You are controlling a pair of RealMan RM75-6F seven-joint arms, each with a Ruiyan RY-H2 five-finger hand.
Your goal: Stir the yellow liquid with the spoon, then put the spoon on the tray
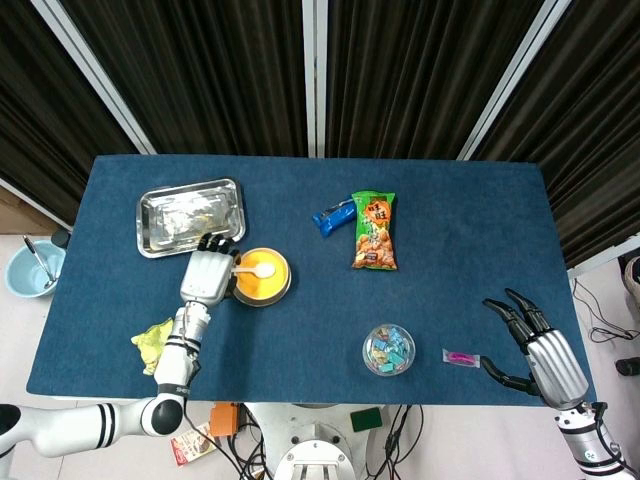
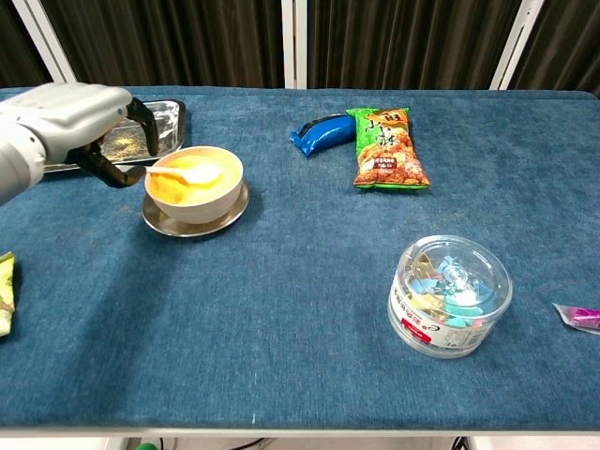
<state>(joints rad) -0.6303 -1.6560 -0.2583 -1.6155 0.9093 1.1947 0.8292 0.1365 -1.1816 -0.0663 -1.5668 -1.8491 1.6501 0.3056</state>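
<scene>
The white spoon (image 1: 256, 269) (image 2: 187, 172) lies in the bowl (image 1: 283, 285) (image 2: 217, 194) of yellow liquid (image 1: 265, 285), its scoop in the liquid and its handle over the left rim. My left hand (image 1: 206, 273) (image 2: 67, 116) sits just left of the bowl with fingers curved and apart. The handle's end shows free beside the fingertips. Behind the hand stands the steel tray (image 1: 150, 222) (image 2: 172, 120). My right hand (image 1: 536, 347) hovers open at the table's front right, holding nothing.
A blue packet (image 1: 331, 216) (image 2: 321, 130) and a green snack bag (image 1: 374, 230) (image 2: 387, 148) lie at mid-table. A clear tub of clips (image 1: 388, 349) (image 2: 450, 294) and a pink wrapper (image 1: 460, 357) (image 2: 578, 317) sit front right. A yellow-green wrapper (image 1: 153, 342) lies front left.
</scene>
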